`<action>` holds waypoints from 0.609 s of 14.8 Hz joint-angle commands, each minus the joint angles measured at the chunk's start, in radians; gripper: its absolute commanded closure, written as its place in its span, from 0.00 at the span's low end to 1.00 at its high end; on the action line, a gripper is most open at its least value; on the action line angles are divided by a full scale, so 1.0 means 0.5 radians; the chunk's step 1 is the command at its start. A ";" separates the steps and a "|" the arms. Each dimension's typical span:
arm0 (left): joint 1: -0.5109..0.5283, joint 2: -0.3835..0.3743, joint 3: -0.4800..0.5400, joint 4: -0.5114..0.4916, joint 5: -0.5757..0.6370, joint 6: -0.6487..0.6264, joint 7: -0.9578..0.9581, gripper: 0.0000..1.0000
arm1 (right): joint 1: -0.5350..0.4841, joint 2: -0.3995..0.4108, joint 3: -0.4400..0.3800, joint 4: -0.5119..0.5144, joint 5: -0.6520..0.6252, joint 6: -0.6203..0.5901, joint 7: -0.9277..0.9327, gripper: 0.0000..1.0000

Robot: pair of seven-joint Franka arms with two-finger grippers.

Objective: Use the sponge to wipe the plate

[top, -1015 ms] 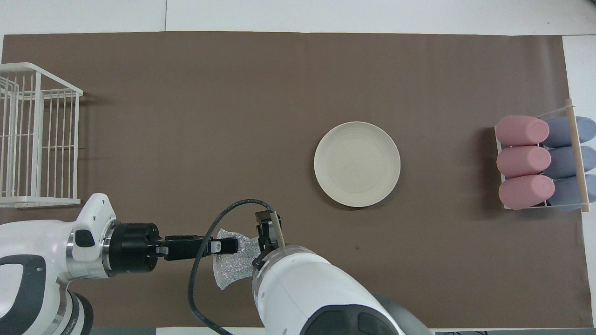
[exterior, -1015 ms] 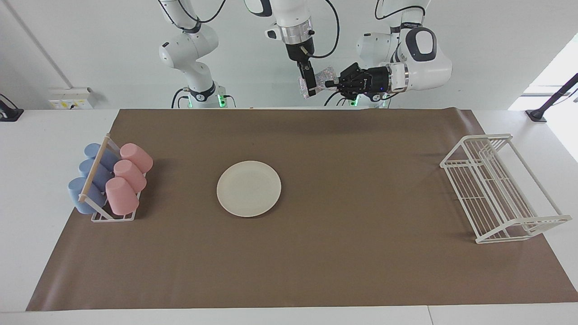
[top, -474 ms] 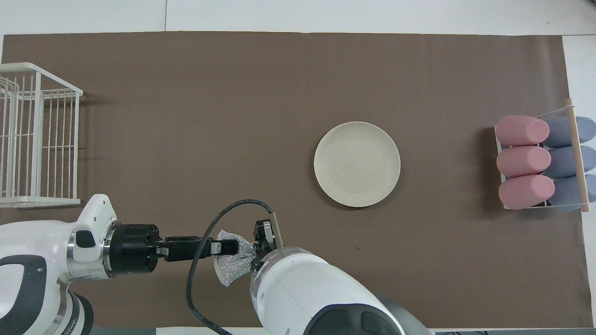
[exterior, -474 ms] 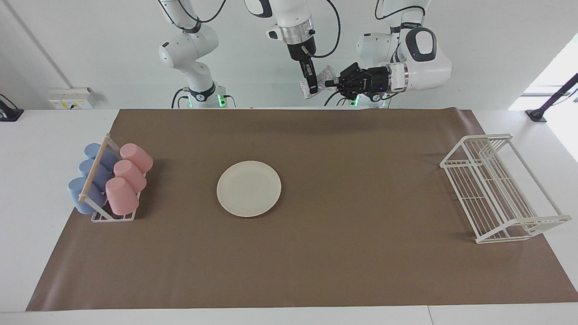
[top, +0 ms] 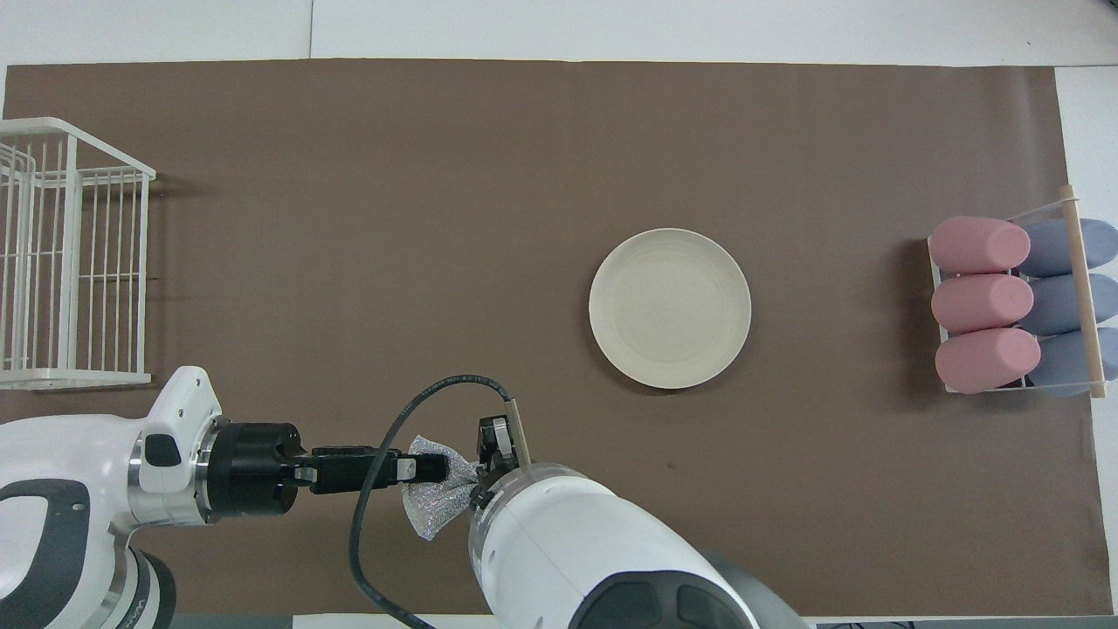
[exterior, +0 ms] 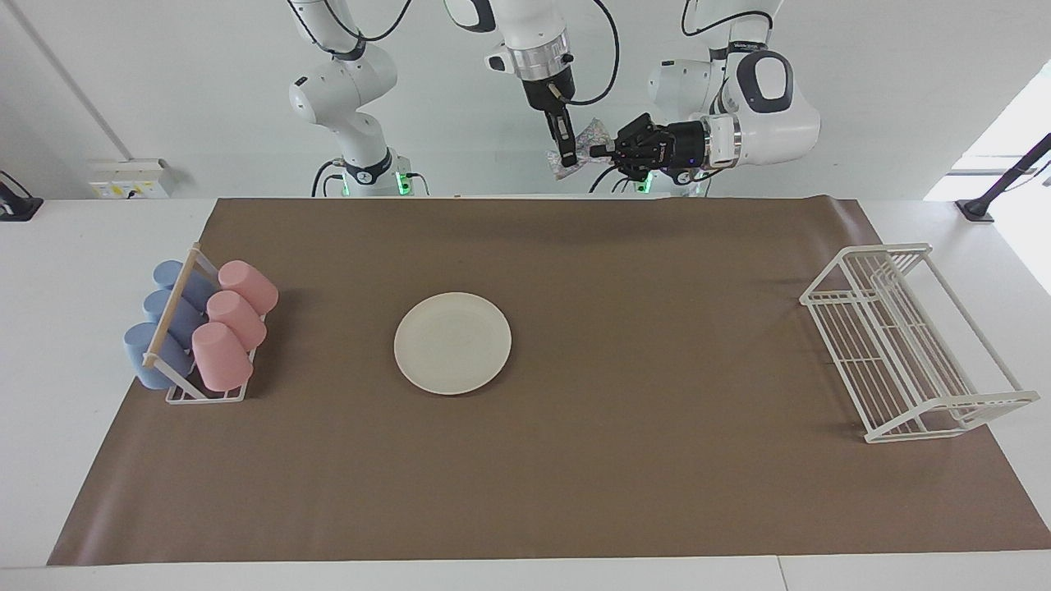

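The cream-white plate (exterior: 452, 342) lies flat on the brown mat, mid-table; it also shows in the overhead view (top: 670, 307). The silvery sponge (exterior: 585, 147) hangs in the air over the mat's edge nearest the robots, well away from the plate; it also shows in the overhead view (top: 431, 511). My left gripper (exterior: 602, 151) reaches in level from the left arm's side and is shut on one end of the sponge (top: 430, 467). My right gripper (exterior: 565, 153) points down and pinches the sponge's other end (top: 489, 454). The sponge is bunched between them.
A rack of pink and blue cups (exterior: 201, 332) stands at the right arm's end of the mat. A white wire dish rack (exterior: 907, 341) stands at the left arm's end. Both racks also show in the overhead view, cups (top: 1017, 306) and wire rack (top: 70, 253).
The right gripper's fingers have closed on the sponge, which has gone from a spread sheet to a pinched, bunched shape. Both grippers stayed at about the same height. The plate has not moved.
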 commanded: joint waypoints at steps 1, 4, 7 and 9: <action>-0.014 -0.058 0.030 -0.045 0.037 -0.008 -0.046 0.00 | -0.007 -0.058 0.002 -0.061 -0.004 -0.056 -0.043 1.00; -0.011 -0.058 0.030 -0.039 0.043 -0.008 -0.059 0.00 | -0.038 -0.058 -0.001 -0.067 -0.010 -0.075 -0.147 1.00; -0.008 -0.055 0.030 -0.039 0.067 -0.005 -0.062 0.00 | -0.200 -0.049 -0.001 -0.156 -0.010 0.001 -0.435 1.00; -0.008 -0.049 0.030 -0.036 0.071 0.001 -0.089 0.00 | -0.314 0.073 -0.001 -0.236 -0.010 0.200 -0.649 1.00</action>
